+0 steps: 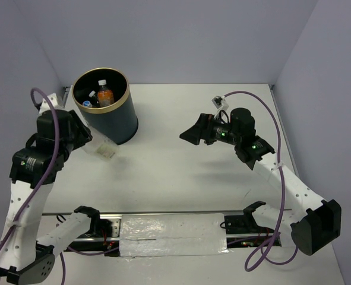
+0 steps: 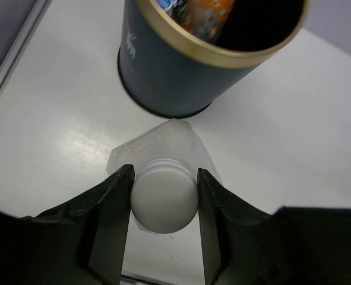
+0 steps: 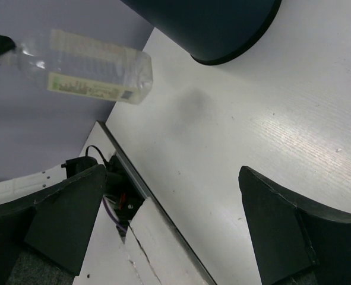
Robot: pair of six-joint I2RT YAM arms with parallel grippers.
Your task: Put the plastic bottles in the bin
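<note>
Table: flat, white, matte surface with a faint grain.

Bin: tall, dark navy cylinder with a smooth wall and a tan-gold rim, standing upright at the far left of the table.

Left gripper: black fingers clenched on the round white cap of a clear white-capped bottle. The bottle is translucent plastic with a squared body and a pale label. It is held off the table, just beside the bin's base and outside it.

Right gripper: released, with fingers spread wide and nothing between them, well apart from the bin.

Inside the bin: an orange-tinted bottle and a blue-labelled bottle.
</note>
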